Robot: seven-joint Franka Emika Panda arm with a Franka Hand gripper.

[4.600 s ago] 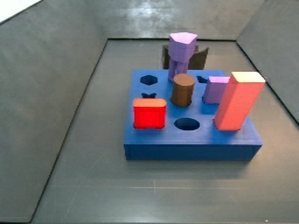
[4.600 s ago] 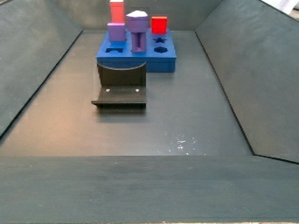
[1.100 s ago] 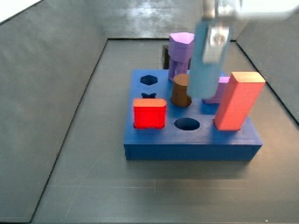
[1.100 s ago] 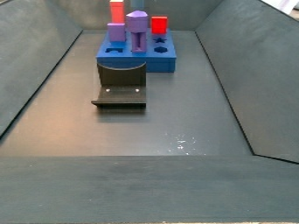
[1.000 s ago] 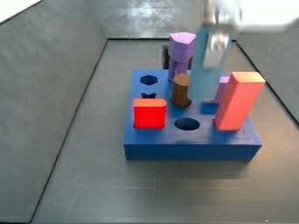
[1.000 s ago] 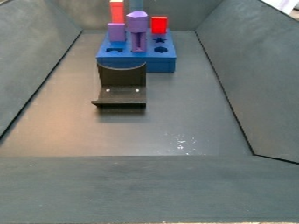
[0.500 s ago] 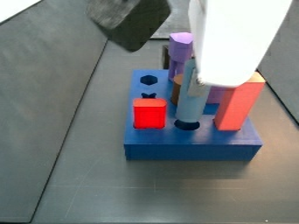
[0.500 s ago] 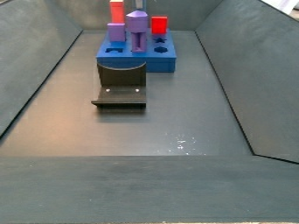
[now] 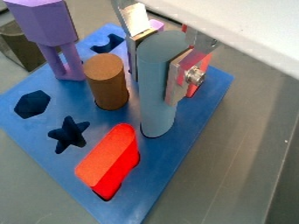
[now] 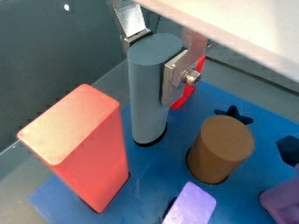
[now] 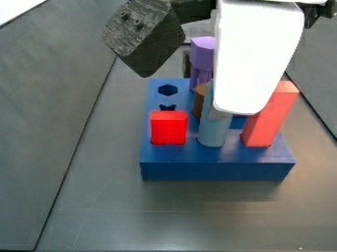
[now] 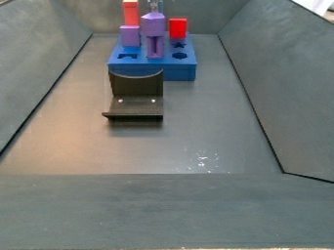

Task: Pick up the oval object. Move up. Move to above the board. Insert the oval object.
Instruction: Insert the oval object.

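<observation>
Gripper (image 9: 162, 54) stood directly over the thick blue square board (image 9: 176, 144), its silver finger plates closed on the upper part of the tall pale blue oval peg (image 9: 156, 87). Peg's long axis ran vertical, in line with the gripper. In both wrist views its lower end (image 10: 145, 131) sat at the board's top face, apparently entering a hole; depth unclear. Judged: remaining travel was straight down.

Enclosure — dark grey floor (image 12: 170, 146), matte with a faint glare patch; sloping grey side walls (image 12: 39, 73) left and right; far wall (image 11: 184, 20) brighter, mottled. Fixture (image 12: 136, 105) on floor.
</observation>
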